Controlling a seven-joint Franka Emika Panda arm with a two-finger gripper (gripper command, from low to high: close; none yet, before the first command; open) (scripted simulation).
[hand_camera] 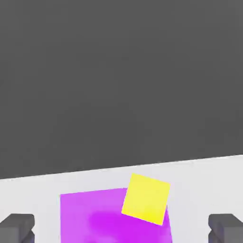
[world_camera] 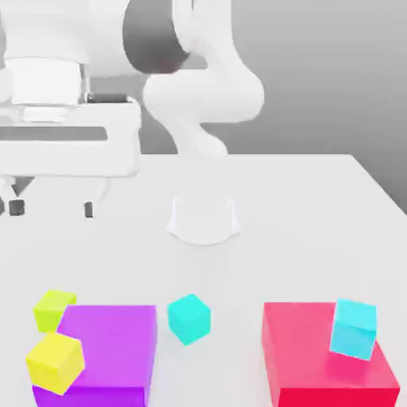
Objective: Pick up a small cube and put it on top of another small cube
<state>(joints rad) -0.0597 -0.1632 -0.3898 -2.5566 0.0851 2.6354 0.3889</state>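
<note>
So the gripper (world_camera: 52, 208) is up in the air over on the exterior view's left, well above the table (world_camera: 302, 207), fingers spread as wide as they go with nothing between them. In the hand view both dark fingertips (hand_camera: 17, 228) sit far apart at the corners, looking down at the blocks.

The small lime cube (world_camera: 53, 308) sits on the table at the far corner of the big purple block (world_camera: 111, 350), right up against it as far as I can tell. The purer yellow small cube (world_camera: 55, 362) is on the purple block's near corner, tilted and hanging over the edge a bit.

One cyan small cube (world_camera: 189, 318) is on the table between the purple block and the big red block (world_camera: 318, 358). The other cyan cube (world_camera: 354, 328) rests on top of the red block, toward its right side, turned slightly.
</note>
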